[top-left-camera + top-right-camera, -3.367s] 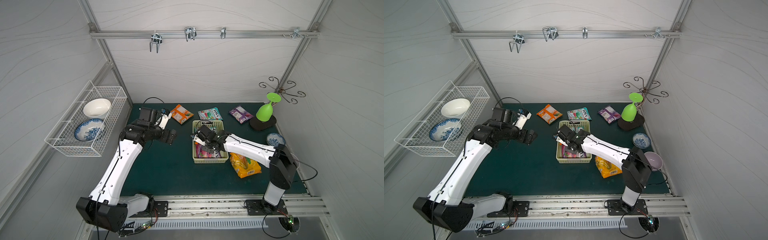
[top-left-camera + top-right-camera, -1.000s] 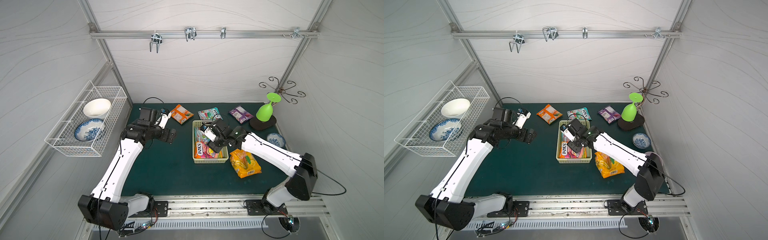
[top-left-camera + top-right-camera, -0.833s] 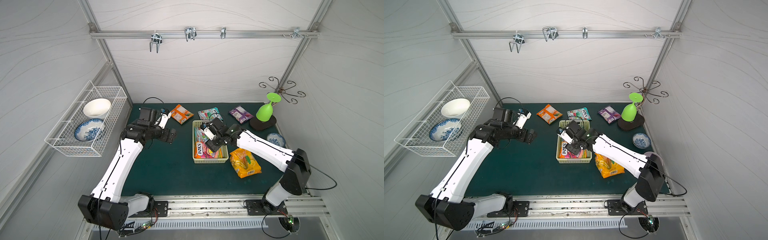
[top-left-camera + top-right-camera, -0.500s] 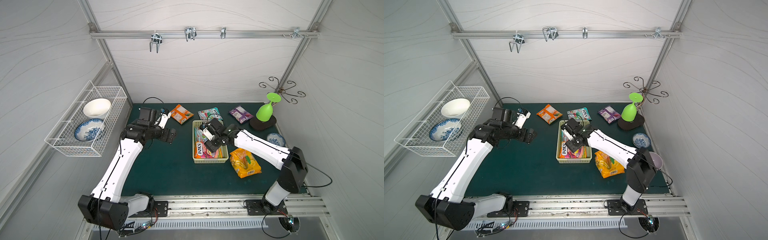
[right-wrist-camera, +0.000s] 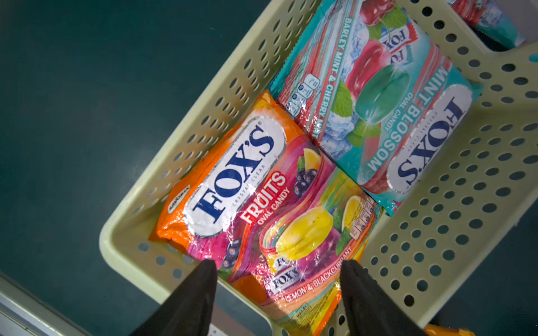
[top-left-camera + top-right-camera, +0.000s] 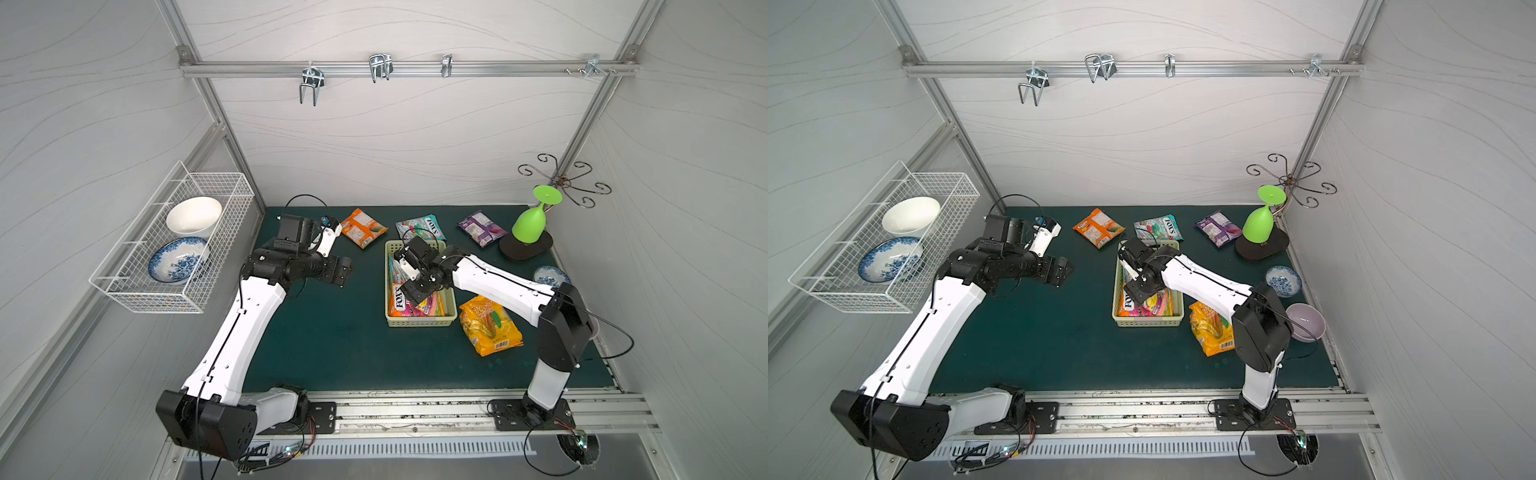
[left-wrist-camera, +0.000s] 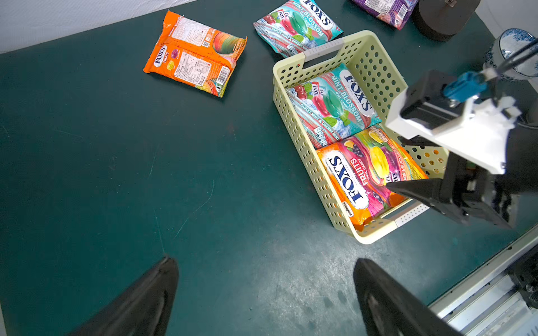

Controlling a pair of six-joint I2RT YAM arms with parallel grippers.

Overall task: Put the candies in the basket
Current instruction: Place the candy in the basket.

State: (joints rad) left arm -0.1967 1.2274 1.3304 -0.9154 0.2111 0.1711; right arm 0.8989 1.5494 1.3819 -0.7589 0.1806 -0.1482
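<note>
Right wrist view: the camera looks straight down into the pale green basket (image 5: 203,139), whose walls are perforated. Two glossy candies lie flat in it and touch side by side. One is an orange fruit packet (image 5: 247,186) marked "FOX'S FRUITS", the other a teal mint packet (image 5: 378,96) marked "MINT BLOSSOM". The right gripper (image 5: 278,261) hangs over the lower edge of the fruit packet. Its two black fingers (image 5: 198,296) are parted, with nothing between them. Their tips do not touch the wrapper.

Left wrist view: this adds what lies outside the basket on the dark green mat (image 7: 116,174). An orange packet (image 7: 195,55) lies back side up, well apart from the basket. A second teal packet (image 7: 297,26) lies just beyond the basket's far handle slot, and a purple packet (image 7: 384,8) shows at the frame's edge. The left gripper (image 7: 262,261) is spread wide over bare mat and holds nothing.

Both top views place the basket near the middle of the mat. A larger yellow-orange bag (image 6: 490,328) lies just beside its corner nearest the right arm's base. They also show an upturned green goblet (image 6: 530,224) on a dark stand and a white wire rack (image 6: 178,232) holding two bowls. A lilac bowl (image 6: 1306,322) beside the right arm's elbow shows clearly in a top view only.
</note>
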